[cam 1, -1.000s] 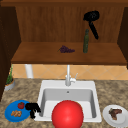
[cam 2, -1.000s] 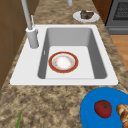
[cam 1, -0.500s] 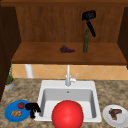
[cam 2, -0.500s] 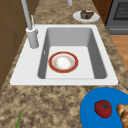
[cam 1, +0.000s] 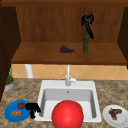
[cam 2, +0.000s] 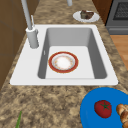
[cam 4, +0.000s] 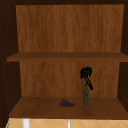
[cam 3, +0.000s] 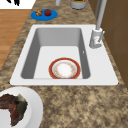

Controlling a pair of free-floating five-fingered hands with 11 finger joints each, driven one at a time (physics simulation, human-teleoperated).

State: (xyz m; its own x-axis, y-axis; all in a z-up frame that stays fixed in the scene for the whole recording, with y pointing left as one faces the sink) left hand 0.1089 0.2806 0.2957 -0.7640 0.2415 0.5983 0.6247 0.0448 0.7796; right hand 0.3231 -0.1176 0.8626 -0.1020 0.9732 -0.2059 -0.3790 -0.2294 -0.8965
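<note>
The right hand has moved slightly lower and turned a little since a moment ago; the left hand hangs in the same spot. Up in the cabinet, the right hand (cam 1: 87,20) floats just above the top of a dark green bottle (cam 1: 85,43), and one straight finger points down beside the bottle's neck. Its other fingers look curled in, but I cannot tell if they grip anything. The bottle stands upright on the wooden shelf (cam 1: 45,56), right below that hand. A small bunch of purple grapes (cam 1: 66,49) lies on the shelf, to the left of the bottle and lower than the hand.

The left hand (cam 1: 32,108) hangs low with loose fingers pointing down, holding nothing. From the front, it only overlaps the edge of a blue plate (cam 1: 10,115), which holds a red tomato (cam 1: 21,105) and some brown bits (cam 1: 16,113).

From the front, a red ball hides most of the red-rimmed bowl in the sink (cam 1: 50,86). The left side view shows its white inside (cam 2: 63,62). A white plate (cam 1: 123,120) holds a brown piece of meat (cam 1: 115,113).

No writing can be read anywhere.
</note>
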